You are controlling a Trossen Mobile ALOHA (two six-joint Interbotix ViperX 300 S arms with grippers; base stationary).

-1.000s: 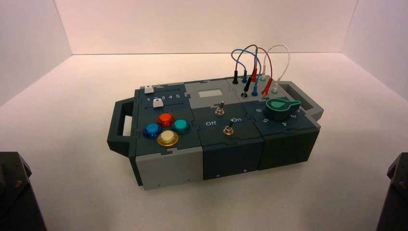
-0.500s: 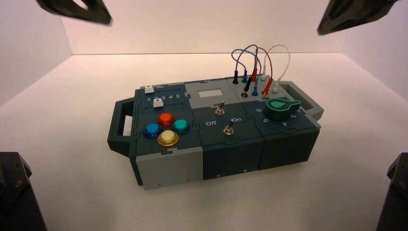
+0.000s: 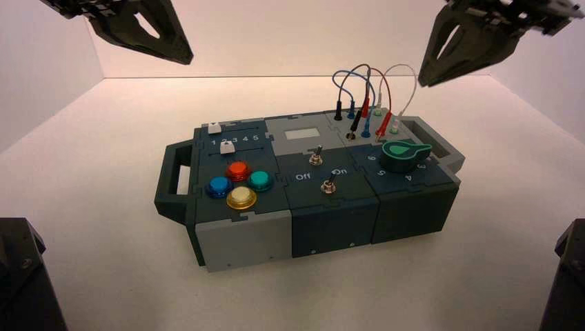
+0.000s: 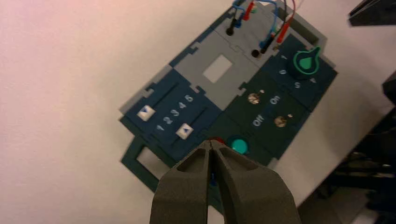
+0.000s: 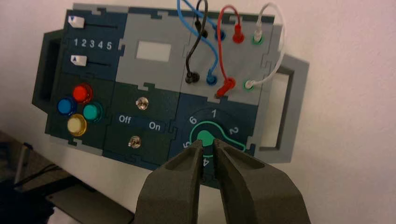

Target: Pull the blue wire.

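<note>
The blue wire point(image 3: 343, 76) arches over the box's far right part, with one blue plug point(image 3: 351, 110) in the back row and one point(image 3: 365, 128) in the front row. In the right wrist view its near plug point(image 5: 211, 80) sits between a black plug and a red plug. My left gripper point(image 3: 181, 58) hangs high over the far left, shut and empty point(image 4: 211, 142). My right gripper point(image 3: 422, 81) hangs high at the far right, to the right of the wires and above them. Its fingers stand a narrow gap apart and hold nothing point(image 5: 208, 142).
A dark wire point(image 5: 201, 28), a red wire point(image 5: 223, 56) and a white wire point(image 5: 279, 56) stand plugged in beside the blue one. The green knob point(image 3: 402, 153) is in front of them. Two toggle switches point(image 3: 315, 157), coloured buttons point(image 3: 238, 185) and sliders point(image 3: 214, 128) lie to the left.
Both grippers have come into the high view from the top edge and moved down and inward. Two seconds ago neither showed. The box and wires have not moved.
</note>
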